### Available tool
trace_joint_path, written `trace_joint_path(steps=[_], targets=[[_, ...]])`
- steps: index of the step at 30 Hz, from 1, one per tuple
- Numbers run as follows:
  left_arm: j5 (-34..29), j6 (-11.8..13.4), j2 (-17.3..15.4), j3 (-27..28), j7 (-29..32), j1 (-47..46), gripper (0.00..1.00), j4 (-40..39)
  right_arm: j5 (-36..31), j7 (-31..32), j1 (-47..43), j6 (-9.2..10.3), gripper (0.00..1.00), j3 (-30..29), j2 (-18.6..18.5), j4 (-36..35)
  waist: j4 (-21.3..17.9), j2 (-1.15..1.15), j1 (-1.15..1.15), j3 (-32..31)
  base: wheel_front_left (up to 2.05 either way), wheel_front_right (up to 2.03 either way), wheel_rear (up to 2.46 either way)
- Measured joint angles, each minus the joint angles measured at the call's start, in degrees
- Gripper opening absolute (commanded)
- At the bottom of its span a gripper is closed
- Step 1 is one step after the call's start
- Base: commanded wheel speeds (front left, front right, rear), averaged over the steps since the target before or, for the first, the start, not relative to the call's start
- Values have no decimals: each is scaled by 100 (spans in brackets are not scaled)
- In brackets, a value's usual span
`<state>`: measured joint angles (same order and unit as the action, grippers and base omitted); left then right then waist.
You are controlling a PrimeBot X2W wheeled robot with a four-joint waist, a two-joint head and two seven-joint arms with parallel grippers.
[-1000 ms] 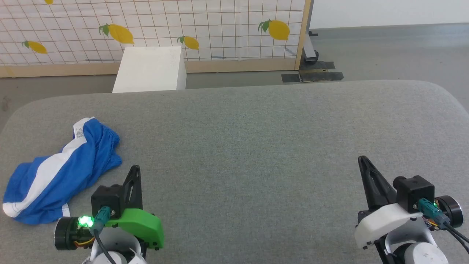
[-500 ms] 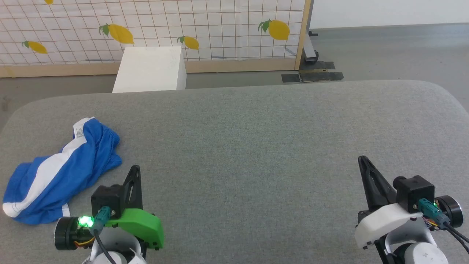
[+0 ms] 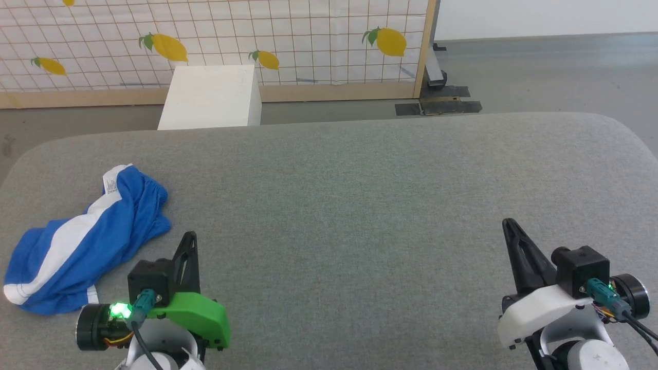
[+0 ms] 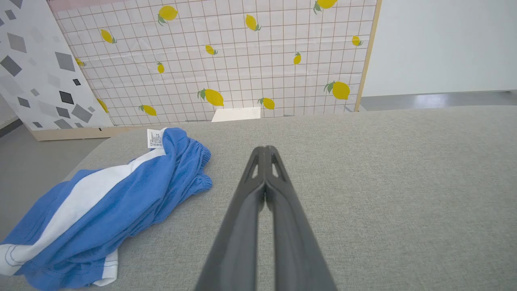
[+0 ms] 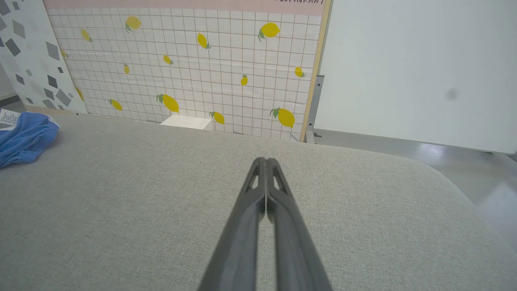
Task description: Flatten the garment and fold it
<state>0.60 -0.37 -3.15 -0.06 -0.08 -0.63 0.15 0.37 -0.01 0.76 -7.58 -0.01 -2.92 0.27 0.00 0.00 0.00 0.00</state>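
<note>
Left hand [image 3: 191, 236] closed, empty, near crumpled garment [image 3: 123, 221]; right hand [image 3: 508, 223] closed, empty.

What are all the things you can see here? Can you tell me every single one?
shorts: one, blue with a white stripe, crumpled at the table's left end
label: one, white, at the shorts' far end
table: one, grey fabric top, under the shorts
box: one, white, on the floor behind the table
screen: one, white grid with yellow lemons, behind the box
speckled panel: one, white with grey shapes, left of the screen
floor: one, grey, beyond the table
left claw: one, black, shut, beside the shorts, not touching
right claw: one, black, shut, over the table's right side
</note>
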Motion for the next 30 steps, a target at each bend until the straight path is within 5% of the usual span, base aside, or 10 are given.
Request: trace_joint_path(steps=[13, 14, 30], targets=[[0, 0, 0, -1, 0, 0, 0, 0, 0, 0, 0, 0, 0, 0, 0, 0, 0, 0, 0, 0, 0, 0, 0], [0, 0, 0, -1, 0, 0, 100, 0, 0, 0, 0, 0, 100, -1, 0, 0, 0, 0, 0, 0, 0, 0, 0], [99, -5, -1, -4, -114, -3, 100, 60, 168, -118, 1, 0, 100, 1, 0, 129, 50, 0, 1, 3, 0, 0, 0]])
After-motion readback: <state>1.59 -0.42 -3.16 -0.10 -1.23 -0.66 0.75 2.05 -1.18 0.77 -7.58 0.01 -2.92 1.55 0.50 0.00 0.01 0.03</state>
